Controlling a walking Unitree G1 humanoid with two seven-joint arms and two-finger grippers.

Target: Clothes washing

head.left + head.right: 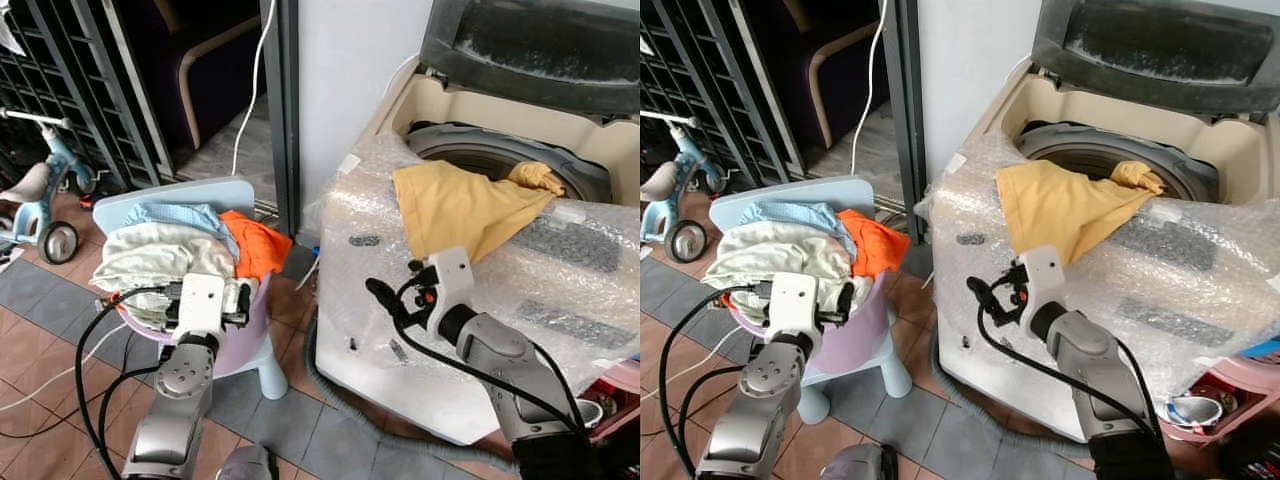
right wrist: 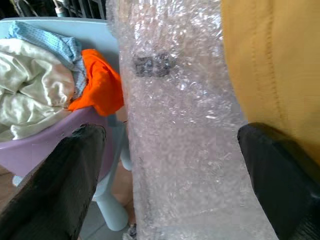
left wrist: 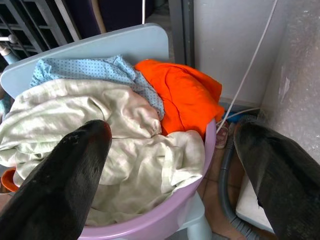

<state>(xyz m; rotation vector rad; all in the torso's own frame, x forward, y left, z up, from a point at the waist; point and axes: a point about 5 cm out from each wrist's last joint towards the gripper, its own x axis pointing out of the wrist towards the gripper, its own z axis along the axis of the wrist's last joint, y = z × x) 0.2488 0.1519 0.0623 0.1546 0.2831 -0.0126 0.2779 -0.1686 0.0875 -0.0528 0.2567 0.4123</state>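
A top-loading washing machine (image 1: 560, 290) wrapped in bubble wrap stands at the right with its lid (image 1: 540, 45) raised. A yellow garment (image 1: 455, 205) hangs from the drum opening (image 1: 500, 155) over the front edge. To the left, a purple basin (image 3: 165, 220) on a pale blue child's chair (image 1: 175, 190) holds a cream cloth (image 3: 100, 125), a blue dotted cloth (image 3: 85, 70) and an orange cloth (image 3: 185, 95). My left gripper (image 3: 175, 135) is open at the basin's near rim, just above the cream cloth. My right gripper (image 2: 172, 132) is open before the washer's front, below the yellow garment's hem.
A child's tricycle (image 1: 40, 200) and a dark metal grate (image 1: 70, 80) stand at the far left. A grey drain hose (image 1: 330, 400) curls on the tiled floor by the washer's base. A white cable (image 1: 250, 80) hangs beside the door frame. A pink basket (image 1: 1230, 390) sits at the lower right.
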